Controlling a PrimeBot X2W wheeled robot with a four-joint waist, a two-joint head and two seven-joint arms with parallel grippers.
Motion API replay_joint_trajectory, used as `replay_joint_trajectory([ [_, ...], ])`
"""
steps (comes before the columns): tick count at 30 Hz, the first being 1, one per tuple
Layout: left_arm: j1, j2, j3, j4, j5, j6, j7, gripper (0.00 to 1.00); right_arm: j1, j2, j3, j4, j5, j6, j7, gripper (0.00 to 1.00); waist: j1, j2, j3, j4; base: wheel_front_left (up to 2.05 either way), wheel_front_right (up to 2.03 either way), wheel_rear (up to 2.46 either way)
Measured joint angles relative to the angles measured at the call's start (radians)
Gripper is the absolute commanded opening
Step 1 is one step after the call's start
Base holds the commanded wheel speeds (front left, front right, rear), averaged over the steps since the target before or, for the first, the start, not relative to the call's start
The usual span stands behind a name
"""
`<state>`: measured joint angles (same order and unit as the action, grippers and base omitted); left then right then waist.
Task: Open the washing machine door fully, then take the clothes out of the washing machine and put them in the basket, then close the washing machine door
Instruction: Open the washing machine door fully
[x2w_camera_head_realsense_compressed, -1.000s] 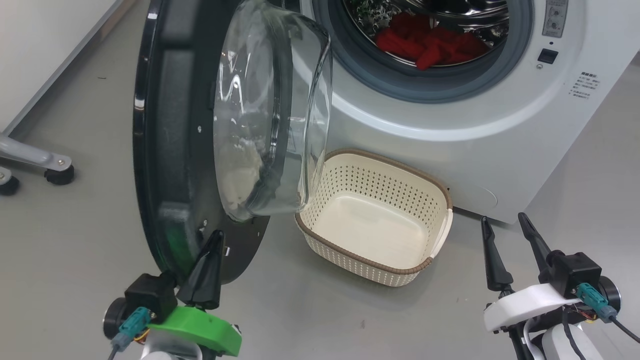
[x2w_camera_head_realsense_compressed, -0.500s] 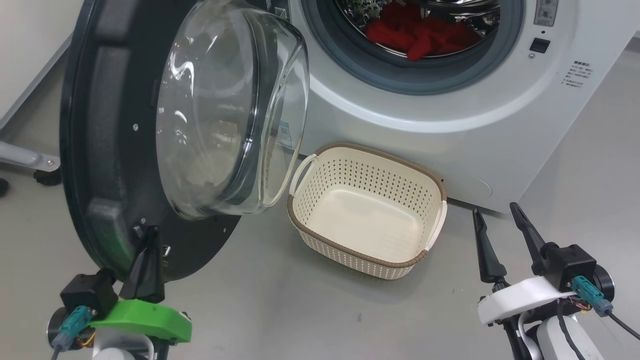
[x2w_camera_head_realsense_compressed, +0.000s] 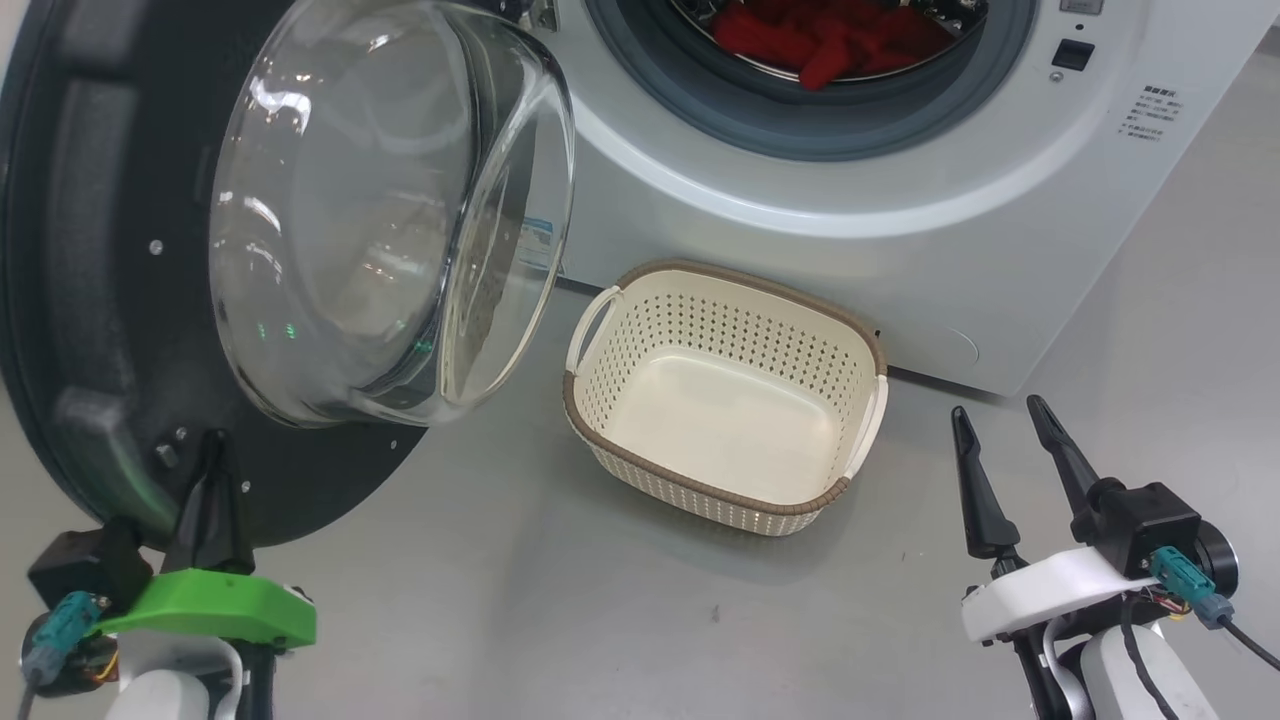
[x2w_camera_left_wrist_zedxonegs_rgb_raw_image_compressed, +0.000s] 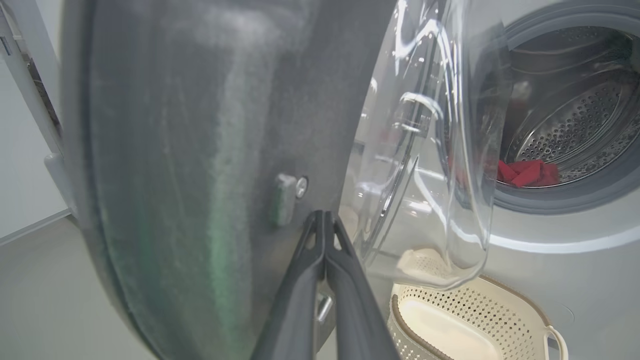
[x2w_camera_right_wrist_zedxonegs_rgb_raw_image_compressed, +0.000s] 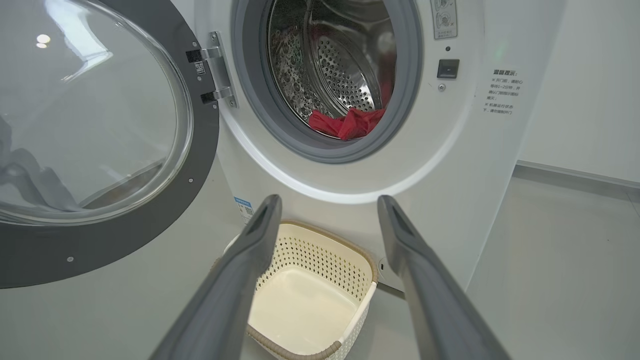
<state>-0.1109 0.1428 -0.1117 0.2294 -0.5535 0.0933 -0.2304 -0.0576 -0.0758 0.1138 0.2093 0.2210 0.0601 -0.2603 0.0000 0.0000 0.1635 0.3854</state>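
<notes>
White front-loading washing machine (x2w_camera_head_realsense_compressed: 800, 250), its round black glass-domed door (x2w_camera_head_realsense_compressed: 80, 300) standing wide open at the left. An empty cream basket (x2w_camera_head_realsense_compressed: 720, 420) sits on the floor just in front of the machine. Red clothes (x2w_camera_head_realsense_compressed: 810, 30) lie in the drum. The left gripper (x2w_camera_head_realsense_compressed: 212, 450), fingers pressed together on nothing, touches the door's lower inner face. The right gripper (x2w_camera_head_realsense_compressed: 997, 405) hovers right of the basket, spread wide and empty

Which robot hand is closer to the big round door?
Left. The left gripper, shut, sits right at the washing machine door's lower inner face. The right gripper, open, is across the basket, clear of the door.
</notes>
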Motion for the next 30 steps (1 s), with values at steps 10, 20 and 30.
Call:
replay_joint_trajectory([
  [10,-0.063,0.025,0.091,0.05,-0.029,0.007,-0.01,0.0,-0.019,-0.01,-0.004,-0.007,-0.014,0.001,0.0,1.0,0.0,0.0,0.029,-0.01,0.0,0.0,0.0],
  [20,-0.114,0.052,0.174,0.114,-0.044,0.007,-0.017,0.0,-0.026,-0.016,-0.006,-0.008,-0.021,0.01,0.0,1.0,0.0,0.0,0.052,-0.021,0.0,0.0,0.0],
  [30,-0.167,0.082,0.239,0.18,-0.053,0.01,-0.019,0.0,-0.038,-0.016,-0.009,-0.008,-0.023,0.011,0.0,1.0,0.0,0.0,0.061,-0.028,0.0,0.0,0.0],
])
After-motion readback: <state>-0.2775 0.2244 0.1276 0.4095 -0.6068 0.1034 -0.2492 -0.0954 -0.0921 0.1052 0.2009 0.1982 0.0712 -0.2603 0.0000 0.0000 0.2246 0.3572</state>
